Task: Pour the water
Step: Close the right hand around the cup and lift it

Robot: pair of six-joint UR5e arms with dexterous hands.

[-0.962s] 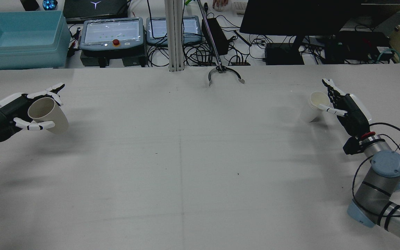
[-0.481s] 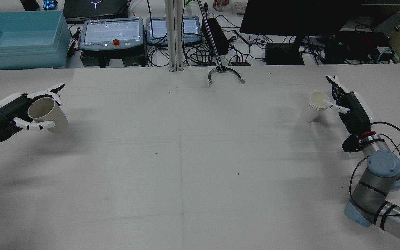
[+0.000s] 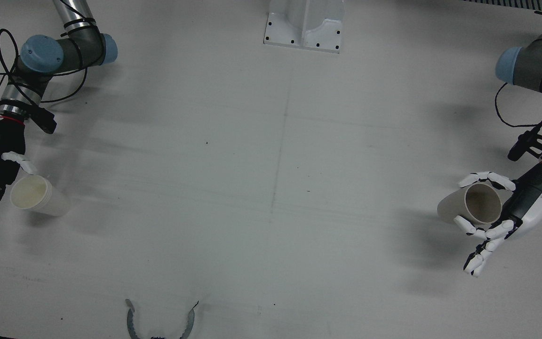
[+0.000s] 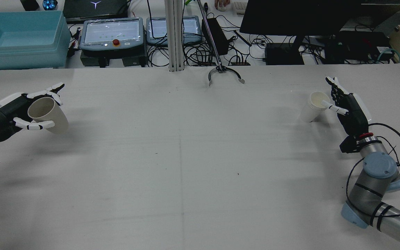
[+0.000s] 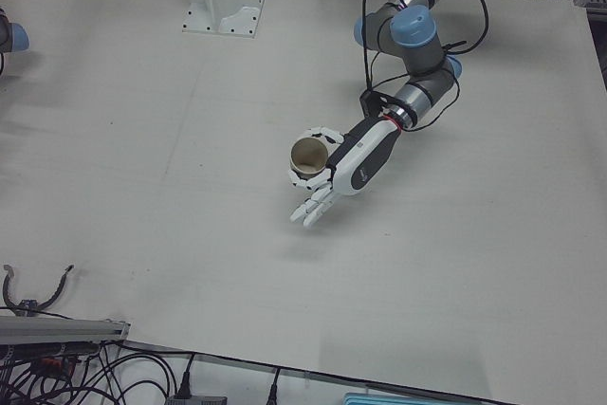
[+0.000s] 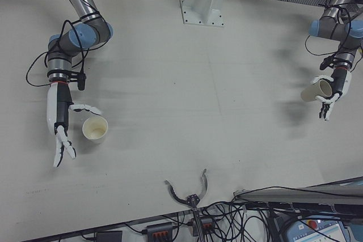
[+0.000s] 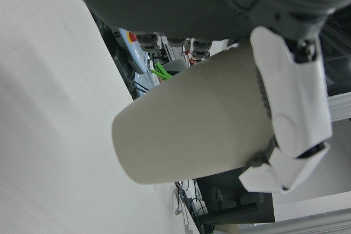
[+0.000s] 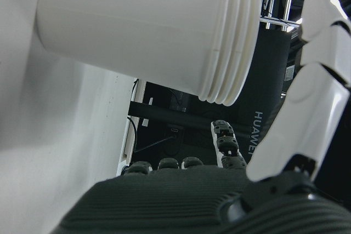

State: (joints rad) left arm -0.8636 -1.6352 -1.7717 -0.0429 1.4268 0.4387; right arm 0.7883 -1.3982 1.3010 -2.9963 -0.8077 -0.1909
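Tan cup (image 4: 48,115) held clear of the table (image 4: 186,156) at the rear view's 9 o'clock, tilted, fingers of the left hand (image 4: 5,116) wrapped around it, unchanged. White cup (image 4: 314,106) upright at 3 o'clock. Right hand (image 4: 347,111) beside it, fingers spread, one over the rim, now shifted slightly back; arm elbow drawn inward.

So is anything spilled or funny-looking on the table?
Nothing looks spilled. The left hand holds a tan paper cup tipped on a slant above the table. The white cup stands beside the open right hand, and its ridged rim looks like several cups nested together.
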